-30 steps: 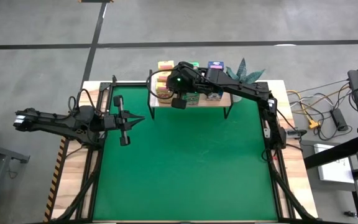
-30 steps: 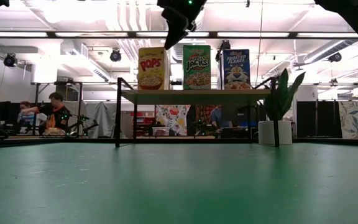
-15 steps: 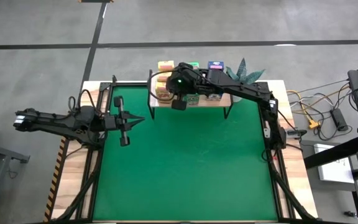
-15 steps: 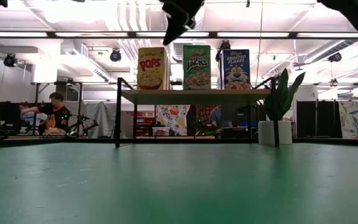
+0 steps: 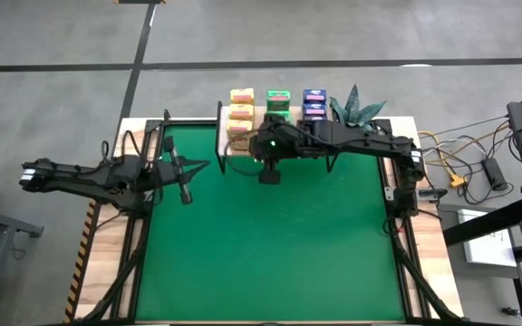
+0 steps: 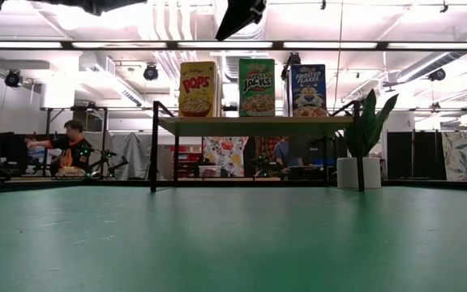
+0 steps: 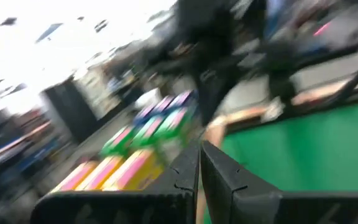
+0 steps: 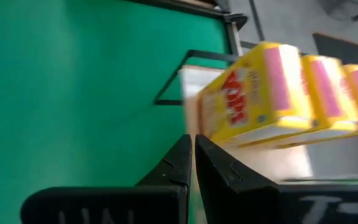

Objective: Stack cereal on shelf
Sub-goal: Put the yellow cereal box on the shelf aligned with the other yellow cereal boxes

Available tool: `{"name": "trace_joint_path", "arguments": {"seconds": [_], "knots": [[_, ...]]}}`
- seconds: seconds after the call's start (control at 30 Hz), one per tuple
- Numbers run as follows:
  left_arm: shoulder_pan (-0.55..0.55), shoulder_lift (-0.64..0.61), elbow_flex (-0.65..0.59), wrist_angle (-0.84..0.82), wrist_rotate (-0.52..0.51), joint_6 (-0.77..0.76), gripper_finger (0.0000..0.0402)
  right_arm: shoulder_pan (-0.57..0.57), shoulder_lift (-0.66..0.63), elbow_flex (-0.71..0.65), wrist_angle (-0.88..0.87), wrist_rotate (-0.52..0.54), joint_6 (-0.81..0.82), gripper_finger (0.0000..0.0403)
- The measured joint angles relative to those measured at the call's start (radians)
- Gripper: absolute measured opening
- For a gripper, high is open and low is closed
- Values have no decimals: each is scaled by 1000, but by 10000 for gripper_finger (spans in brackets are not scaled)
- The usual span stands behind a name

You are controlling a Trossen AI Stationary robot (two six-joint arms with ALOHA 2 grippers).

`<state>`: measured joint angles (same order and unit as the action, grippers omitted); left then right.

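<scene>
Fingers of both grippers pressed together, nothing between them. Right gripper (image 5: 269, 174) hangs over the green mat (image 5: 270, 244) just in front of the shelf (image 5: 225, 145), its arm reaching in from the table's right side across the shelf's front edge; in the right wrist view its dark fingers (image 8: 185, 163) meet in a thin seam, pointing past the shelf's corner. Left gripper (image 5: 186, 194) sits over the mat's left part, well apart from the shelf, tips joined in the left wrist view. Cereal: nine small boxes standing upright on the shelf top in three rows running front to back, by colour. Yellow boxes (image 5: 240, 110) on the left, green boxes (image 5: 278, 100) in the middle, blue boxes (image 5: 314, 101) on the right, next to a spiky potted plant (image 5: 356, 105). Low view shows the front box of each row side by side: yellow with red lettering and a bowl, green with a cereal bowl, blue with a cartoon figure. Right wrist view shows the yellow boxes with pink tops, packed one behind another. Shelf: pale wood top on thin black legs, at the table's far edge.
</scene>
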<state>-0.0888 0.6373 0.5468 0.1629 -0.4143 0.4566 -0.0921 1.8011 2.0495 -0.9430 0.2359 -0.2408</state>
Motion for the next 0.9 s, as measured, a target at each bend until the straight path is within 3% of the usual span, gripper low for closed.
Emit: {"name": "trace_joint_path", "arguments": {"seconds": [0.1,0.27,0.57,0.77,0.9], "knots": [[30,37,0,-7,-81,3,0,30,-47,-84,28,0,33,12],[130,124,0,9,-73,-6,0,87,-142,-260,138,10,75,12],[345,282,-1,97,-47,-83,0,200,-306,-536,338,169,153,12],[366,353,21,111,-13,-88,0,279,-355,-616,357,340,222,12],[366,389,34,110,-12,-85,0,322,-355,-638,358,395,249,12]]}}
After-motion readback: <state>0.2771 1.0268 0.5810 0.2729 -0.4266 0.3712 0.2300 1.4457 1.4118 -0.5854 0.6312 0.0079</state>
